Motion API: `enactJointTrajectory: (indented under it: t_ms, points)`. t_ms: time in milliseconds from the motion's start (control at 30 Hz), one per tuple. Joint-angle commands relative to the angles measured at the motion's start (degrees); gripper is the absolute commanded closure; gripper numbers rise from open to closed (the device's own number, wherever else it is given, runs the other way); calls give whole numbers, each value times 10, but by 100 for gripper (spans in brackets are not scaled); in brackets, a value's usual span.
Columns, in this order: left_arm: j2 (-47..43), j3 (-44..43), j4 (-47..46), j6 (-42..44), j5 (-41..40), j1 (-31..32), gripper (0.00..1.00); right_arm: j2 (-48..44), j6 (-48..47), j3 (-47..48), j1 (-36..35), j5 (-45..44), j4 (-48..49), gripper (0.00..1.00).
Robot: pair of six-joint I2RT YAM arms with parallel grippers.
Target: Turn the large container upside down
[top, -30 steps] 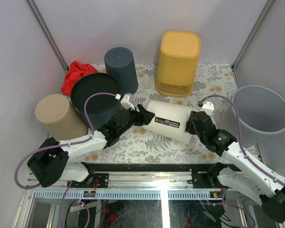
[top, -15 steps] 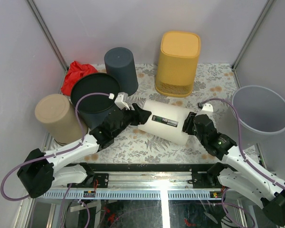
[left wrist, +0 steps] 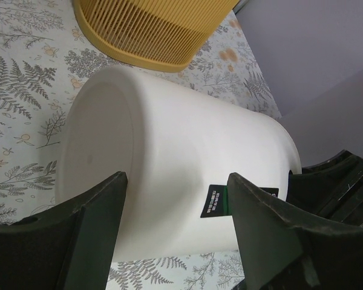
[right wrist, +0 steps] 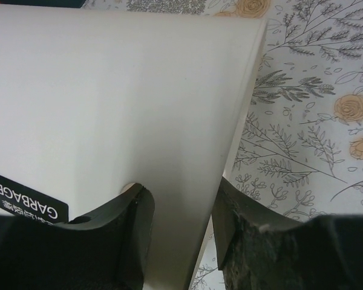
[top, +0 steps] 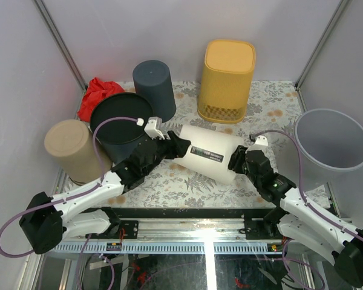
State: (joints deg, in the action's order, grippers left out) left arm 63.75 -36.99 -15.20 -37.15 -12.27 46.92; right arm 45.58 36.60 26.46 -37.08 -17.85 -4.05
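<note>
One white container (top: 209,152), large, lies on its side at the middle of the fern-print table (top: 187,181), closed base to the left and open mouth to the right. One black label (right wrist: 24,202) on its wall has white print. From the right wrist camera the word "GARBAGE" reads upside down, and the smaller lines are too fine to make out.

Two grippers attend it. The left gripper (left wrist: 175,199) is spread wide at the base end, with a finger on either side. The right gripper (right wrist: 180,193) is drawn narrow over the rim, one finger against the outer wall and one past the edge.

Six other items stand around:
- yellow ribbed bin (top: 227,80), inverted, behind
- dark blue-grey bin (top: 155,89), inverted
- black bin (top: 121,124), mouth up
- tan bin (top: 75,148)
- translucent grey bin (top: 333,140), far right
- red cloth (top: 97,95)
</note>
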Motion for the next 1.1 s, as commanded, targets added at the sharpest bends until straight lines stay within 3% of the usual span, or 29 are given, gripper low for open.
enactJointTrajectory:
  t_ms: [0,567,833,1067]
  points:
    - [-14,-38,-25,-4,44,27,34,-3,24,-28,-6,51,99,53]
    - [-24,-80,13,12,19,57,34,-38,78,-144,-5,56,242,51]
    - [-25,-108,33,25,1,80,34,2,101,-164,-4,98,341,51]
    - [-19,-138,61,41,-15,101,34,92,121,-161,-3,146,437,51]
